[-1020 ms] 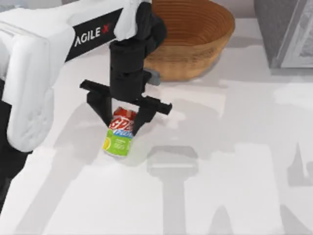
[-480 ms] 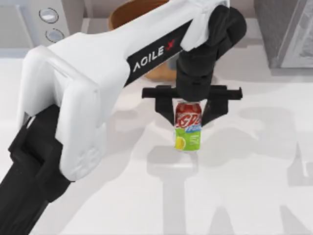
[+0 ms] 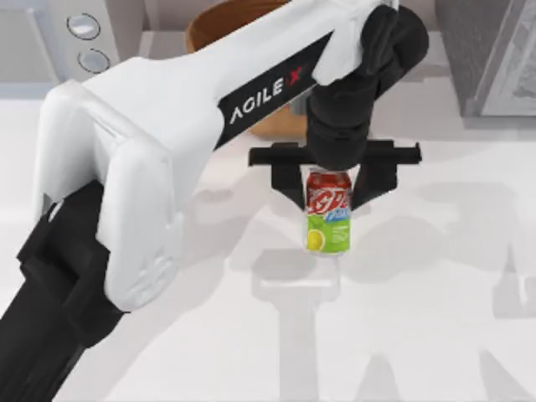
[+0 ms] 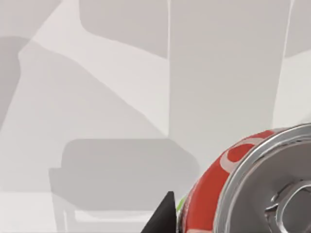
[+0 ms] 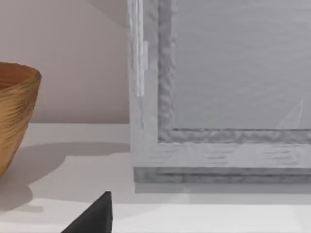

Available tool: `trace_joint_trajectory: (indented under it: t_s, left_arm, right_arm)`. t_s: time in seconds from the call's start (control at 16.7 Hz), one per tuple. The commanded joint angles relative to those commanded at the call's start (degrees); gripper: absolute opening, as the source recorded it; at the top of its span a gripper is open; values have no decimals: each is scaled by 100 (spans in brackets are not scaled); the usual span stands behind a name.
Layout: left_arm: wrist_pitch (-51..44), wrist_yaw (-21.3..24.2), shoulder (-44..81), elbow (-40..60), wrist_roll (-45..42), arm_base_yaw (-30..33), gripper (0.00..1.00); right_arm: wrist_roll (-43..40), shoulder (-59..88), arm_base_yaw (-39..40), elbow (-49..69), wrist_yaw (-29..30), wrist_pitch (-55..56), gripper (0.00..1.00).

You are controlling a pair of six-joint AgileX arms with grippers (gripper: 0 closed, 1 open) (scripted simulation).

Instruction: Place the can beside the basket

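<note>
My left gripper (image 3: pixel 328 186) is closed on the can (image 3: pixel 327 221), fingers clamped on the red upper half, green half hanging below. The can is upright, over the middle of the table (image 3: pixel 435 285), toward its far edge, just in front of the basket (image 3: pixel 219 23) and slightly to its right. Whether the base touches the table cannot be determined. In the left wrist view the can's silver end (image 4: pixel 272 194) and red wall sit close to the lens, bare table beyond.

Step in hand, as I judge it: setting down. To do it well I should lower straight, keep the can vertical, release only once the base is seated flat, then lift clear without brushing the can or basket rim. The spot must stay outside the basket wall.

My right arm is parked; its wrist view looks past the basket's side (image 5: pixel 14 116) to a grey framed panel (image 5: pixel 223 97).

Count: one can, one basket.
</note>
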State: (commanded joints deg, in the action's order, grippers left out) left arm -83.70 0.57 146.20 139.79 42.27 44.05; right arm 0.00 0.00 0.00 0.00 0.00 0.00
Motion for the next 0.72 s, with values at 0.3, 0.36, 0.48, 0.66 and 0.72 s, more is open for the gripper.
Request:
trace_joint_trajectory:
  t_s: [0.3,0.36,0.48,0.66,0.72]
  left_arm:
    - [207,-7,-27,-233,13,26,0]
    - [207,-7,-27,-233,13,26,0]
    - [207,-7,-27,-233,13,26,8]
    - [207,-7,-27,-233,13,26,30]
    - [207,-7,-27,-233,13,26,38]
  right_arm:
    - [0,0,0,0,0,0,100]
    - [0,0,0,0,0,0,100]
    - [0,0,0,0,0,0,100]
    - [0,0,0,0,0,0,100]
    - [0,0,0,0,0,0,100]
